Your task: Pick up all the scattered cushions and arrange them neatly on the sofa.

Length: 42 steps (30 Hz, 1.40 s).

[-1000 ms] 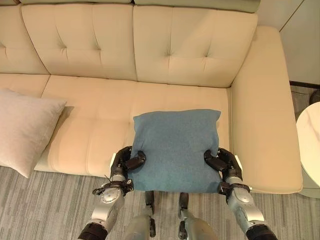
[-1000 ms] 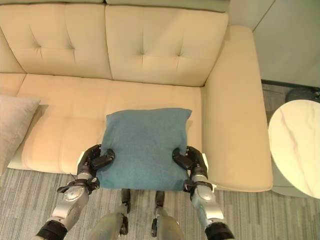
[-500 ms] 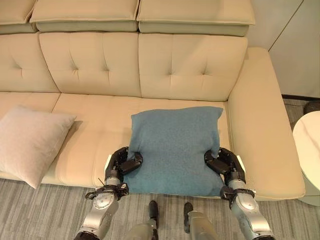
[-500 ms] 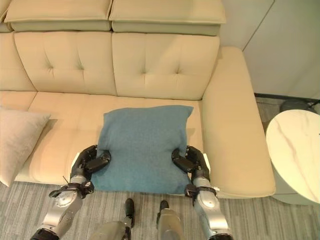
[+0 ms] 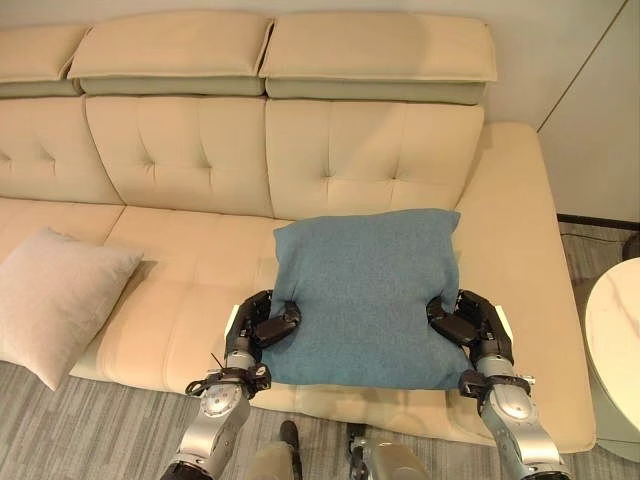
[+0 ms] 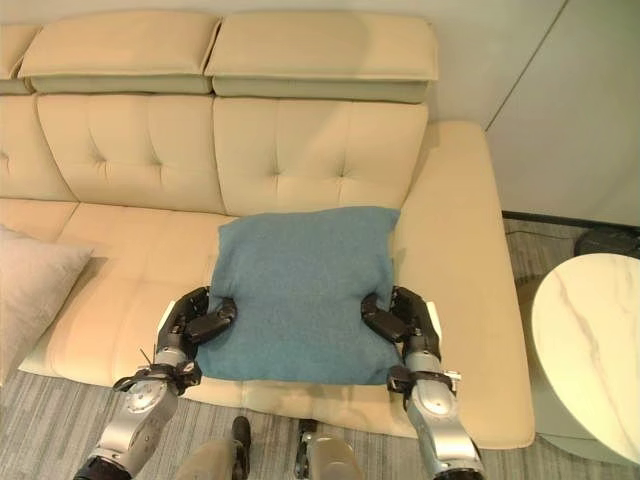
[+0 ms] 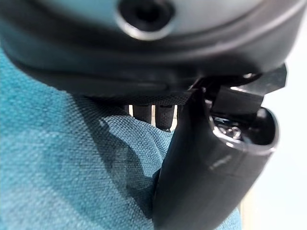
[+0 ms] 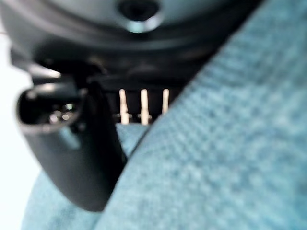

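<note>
A square blue cushion (image 5: 367,292) is held between both hands over the right seat of the cream sofa (image 5: 190,270). My left hand (image 5: 262,325) pinches its lower left edge, thumb on top and fingers underneath. On the lower right edge my right hand (image 5: 468,322) grips the same way. Up close, blue fabric (image 7: 62,177) is pressed under the left thumb (image 7: 201,163), and blue fabric (image 8: 201,158) lies against the right thumb (image 8: 81,153). A pale beige cushion (image 5: 55,300) lies flat on the sofa's left seat, hanging over the front edge.
The sofa's right armrest (image 5: 540,290) runs along the blue cushion's right side. A round white marble table (image 6: 590,350) stands right of the sofa. Grey striped carpet (image 5: 90,430) covers the floor in front. Tufted backrests (image 5: 270,150) rise behind the seats.
Both hands have carried the blue cushion further back over the seat toward the backrest. The camera has tipped up, bringing the headrests into view.
</note>
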### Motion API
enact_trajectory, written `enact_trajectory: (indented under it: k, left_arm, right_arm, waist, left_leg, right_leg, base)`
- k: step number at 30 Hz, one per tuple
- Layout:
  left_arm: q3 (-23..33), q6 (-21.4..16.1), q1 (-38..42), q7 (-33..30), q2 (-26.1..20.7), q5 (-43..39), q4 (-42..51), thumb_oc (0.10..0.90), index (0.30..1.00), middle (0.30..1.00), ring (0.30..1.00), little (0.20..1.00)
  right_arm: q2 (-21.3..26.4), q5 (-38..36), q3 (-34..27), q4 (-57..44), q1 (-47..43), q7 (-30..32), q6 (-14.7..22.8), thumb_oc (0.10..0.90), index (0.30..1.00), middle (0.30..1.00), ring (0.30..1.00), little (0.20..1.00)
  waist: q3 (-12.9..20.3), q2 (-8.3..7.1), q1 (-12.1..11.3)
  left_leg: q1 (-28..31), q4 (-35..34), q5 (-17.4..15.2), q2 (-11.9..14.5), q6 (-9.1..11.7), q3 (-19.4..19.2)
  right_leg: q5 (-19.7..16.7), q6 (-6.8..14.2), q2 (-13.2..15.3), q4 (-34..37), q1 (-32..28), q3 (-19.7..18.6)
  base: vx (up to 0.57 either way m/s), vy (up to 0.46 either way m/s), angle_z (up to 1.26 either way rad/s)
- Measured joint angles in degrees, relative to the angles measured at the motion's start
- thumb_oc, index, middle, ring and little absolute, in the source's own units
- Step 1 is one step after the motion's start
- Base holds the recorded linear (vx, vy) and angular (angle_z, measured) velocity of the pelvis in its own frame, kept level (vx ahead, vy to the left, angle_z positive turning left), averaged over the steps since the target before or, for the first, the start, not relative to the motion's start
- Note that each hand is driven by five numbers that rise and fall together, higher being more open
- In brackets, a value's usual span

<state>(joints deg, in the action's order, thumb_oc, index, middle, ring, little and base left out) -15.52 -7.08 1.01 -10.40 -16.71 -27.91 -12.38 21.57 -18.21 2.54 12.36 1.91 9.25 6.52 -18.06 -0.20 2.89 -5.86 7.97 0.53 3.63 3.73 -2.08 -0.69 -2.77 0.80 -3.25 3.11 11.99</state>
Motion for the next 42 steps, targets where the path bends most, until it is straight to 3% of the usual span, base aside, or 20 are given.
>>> enact_trajectory:
  k: [3,6,7,11,16,18,19,23,25,31,32,35,37,38,39,40,41,42]
  left_arm:
    - [0.0,0.0,-0.1,0.0,-0.3,0.0,0.1,0.4,0.3,0.3,0.3,0.3]
    - [-0.4,0.1,-0.3,0.0,-0.7,0.2,0.0,0.4,0.3,0.3,0.3,0.3]
    - [-0.5,0.1,-0.3,0.0,-0.9,1.0,0.0,0.4,0.3,0.3,0.3,0.3]
    - [-1.3,0.2,2.2,-0.3,-3.2,1.2,0.2,0.4,0.3,0.3,0.3,0.3]
    - [-1.3,0.1,15.7,-4.4,-5.1,2.9,-2.6,0.4,0.3,0.3,0.3,0.3]
    - [-0.9,0.1,21.4,-7.8,-6.5,3.4,-3.7,0.4,0.3,0.3,0.3,0.3]
    - [-2.1,0.0,29.1,-9.9,-7.1,3.9,-7.3,0.4,0.3,0.3,0.3,0.3]
    - [-2.3,-0.1,38.6,-15.5,-7.3,5.6,-8.0,0.4,0.3,0.3,0.3,0.3]
    - [-6.8,-0.5,52.7,-19.4,-7.4,6.7,-17.0,0.4,0.3,0.3,0.3,0.3]
    - [-9.2,-1.4,66.3,-24.5,-7.2,7.4,-25.4,0.4,0.3,0.3,0.3,0.3]
    - [-9.3,-1.5,68.3,-25.1,-6.9,7.5,-28.0,0.8,0.9,0.9,0.9,0.9]
    - [-13.3,-2.4,76.2,-24.8,-5.5,5.8,-41.3,0.8,0.9,0.9,0.9,0.9]
    - [-16.5,-2.4,78.0,-20.6,-7.6,3.2,-43.8,0.8,0.9,0.9,0.9,0.9]
    - [-16.3,-2.2,77.9,-19.4,-8.2,3.1,-42.8,0.8,0.9,0.9,0.9,0.9]
    - [-17.7,-2.2,77.7,-18.4,-9.9,3.1,-41.1,0.8,0.9,0.9,0.9,0.9]
    - [-19.0,-1.7,77.7,-17.3,-11.7,3.2,-41.0,0.8,0.9,0.9,0.9,0.9]
    - [-19.0,-1.6,78.3,-17.2,-13.1,3.2,-40.9,0.8,0.9,0.9,0.9,0.9]
    - [-17.9,-1.6,77.9,-16.6,-14.2,3.1,-39.6,0.8,0.9,0.9,0.9,0.9]
  right_arm:
    - [0.0,0.0,0.3,0.0,0.0,0.1,0.0,0.4,0.3,0.3,0.3,0.3]
    - [0.1,0.5,0.3,0.0,0.8,0.7,0.0,0.4,0.3,0.3,0.3,0.3]
    - [0.0,1.4,0.3,0.0,0.8,1.1,0.0,0.4,0.3,0.3,0.3,0.3]
    - [-0.1,4.0,0.9,0.2,-1.8,2.1,-0.1,0.4,0.3,0.3,0.3,0.3]
    - [0.2,6.6,2.1,4.8,-17.1,7.2,-1.5,0.4,0.3,0.3,0.3,0.3]
    - [0.7,7.1,3.9,7.6,-24.9,10.2,-1.7,0.4,0.3,0.3,0.3,0.3]
    - [4.0,7.9,6.2,10.7,-31.9,12.4,-1.7,0.4,0.3,0.3,0.3,0.3]
    - [5.6,10.8,6.3,12.3,-42.2,17.6,-1.7,0.4,0.3,0.3,0.3,0.3]
    - [9.8,15.7,10.3,19.0,-53.7,23.1,-1.9,0.4,0.3,0.3,0.3,0.3]
    - [11.4,20.5,15.2,25.1,-67.5,32.4,-3.3,0.4,0.3,0.3,0.3,0.3]
    - [11.4,20.5,16.9,27.4,-69.7,32.7,-3.8,0.8,0.9,0.9,0.9,0.9]
    - [11.2,18.8,27.1,42.3,-80.1,31.8,-4.5,0.8,0.9,0.9,0.9,0.9]
    - [12.5,15.8,30.6,44.0,-82.2,28.3,-5.1,0.8,0.9,0.9,0.9,0.9]
    - [13.3,15.0,30.6,43.1,-81.8,27.3,-5.6,0.8,0.9,0.9,0.9,0.9]
    - [14.3,14.3,30.6,42.5,-81.4,25.6,-6.5,0.8,0.9,0.9,0.9,0.9]
    - [14.6,13.8,30.8,41.1,-81.0,24.0,-7.3,0.8,0.9,0.9,0.9,0.9]
    - [14.9,13.7,30.8,39.7,-81.0,23.3,-7.3,0.8,0.9,0.9,0.9,0.9]
    - [17.2,13.5,30.8,37.2,-80.1,21.9,-7.0,0.8,0.9,0.9,0.9,0.9]
  waist:
    - [0.0,-0.09,-0.6]
    - [0.2,0.34,1.2]
    - [0.5,0.91,1.5]
    - [0.9,0.68,2.4]
    - [0.6,1.3,0.9]
    - [0.5,1.36,0.3]
    - [0.5,1.38,-0.9]
    - [0.4,1.33,-1.1]
    - [0.3,1.33,-0.7]
    - [-2.2,3.04,-0.5]
    - [-2.2,3.04,-0.6]
    - [-2.2,3.04,-0.5]
    - [-2.3,2.97,-0.4]
    - [-2.8,2.18,0.0]
    - [-3.8,0.13,0.2]
    - [-4.1,1.17,-1.0]
    - [-4.9,1.74,-0.3]
    - [-8.2,2.44,0.6]
  left_leg:
    - [0.2,-5.9,0.3,0.7,0.2,2.8]
    - [1.2,-7.5,0.8,1.3,0.1,2.7]
    - [3.7,-8.8,3.3,1.2,-0.7,2.5]
    - [2.3,-11.4,5.0,-3.0,-3.2,-1.1]
    - [-6.5,-10.9,7.3,-5.8,-5.2,-2.4]
    - [-9.3,-10.9,8.1,-5.9,-5.0,-2.3]
    - [-11.8,-10.8,8.3,-5.7,-4.5,-2.2]
    - [-13.5,-11.7,9.3,-5.1,-4.1,-1.9]
    - [-15.9,-12.0,9.5,-4.6,-3.8,-0.6]
    - [-17.2,-12.3,10.0,-4.2,-3.1,-0.3]
    - [-17.5,-12.1,10.0,-4.2,-3.1,-0.3]
    - [-19.9,-9.2,10.0,-4.4,-3.1,1.2]
    - [-22.0,-6.6,10.0,-4.8,-3.1,1.2]
    - [-25.6,-0.6,9.6,-5.8,-2.6,1.0]
    - [-27.7,-4.6,8.3,-7.2,-3.6,1.2]
    - [-23.6,-13.0,20.6,-4.8,-4.6,1.3]
    - [-23.3,-13.3,19.9,-3.9,-4.5,2.3]
    - [-22.6,-13.2,20.8,-3.2,-5.5,3.7]
  right_leg:
    - [-0.9,-0.6,-1.4,1.0,-0.1,-1.2]
    - [-1.2,-1.0,-2.5,1.5,-0.5,-1.8]
    - [-1.4,-0.8,-3.3,1.4,-0.1,-3.5]
    - [-2.9,3.1,0.8,1.3,4.0,-7.7]
    - [-5.6,6.5,3.7,1.6,12.6,-9.3]
    - [-6.3,6.4,3.7,1.8,15.3,-9.2]
    - [-7.5,6.1,3.5,2.6,17.4,-9.1]
    - [-9.5,5.1,2.7,5.8,17.9,-8.7]
    - [-10.3,4.4,2.0,8.3,18.7,-7.3]
    - [-10.3,4.3,1.6,8.4,20.0,-7.5]
    - [-10.3,4.3,1.6,8.4,20.3,-7.6]
    - [-10.3,4.3,2.0,7.5,21.7,-7.7]
    - [-10.4,4.3,2.6,7.3,22.4,-7.7]
    - [-10.4,4.2,3.7,7.3,22.4,-8.0]
    - [-10.5,4.2,5.3,7.4,22.4,-9.2]
    - [-10.2,4.3,3.0,7.4,22.5,-9.7]
    - [-9.9,4.6,2.4,6.9,22.5,-9.7]
    - [-5.1,7.2,1.9,-4.3,28.7,-8.9]
  base:
    - [0.08,0.099,-0.3]
    - [0.1,0.165,-0.28]
    - [0.05,0.223,-0.5]
    - [-0.09,0.201,-0.42]
    - [-0.13,0.048,-0.05]
    - [-0.07,-0.036,0.03]
    - [-0.03,-0.054,0.03]
    - [0.03,-0.063,0.02]
    - [0.05,-0.067,0.2]
    - [0.02,-0.031,0.02]
    - [0.0,-0.033,-0.03]
    - [0.01,-0.051,0.02]
    - [0.01,-0.032,0.16]
    - [0.01,-0.015,0.28]
    - [0.01,-0.023,-0.1]
    - [0.01,-0.031,-0.34]
    - [0.01,-0.031,-0.52]
    - [0.0,-0.033,0.01]
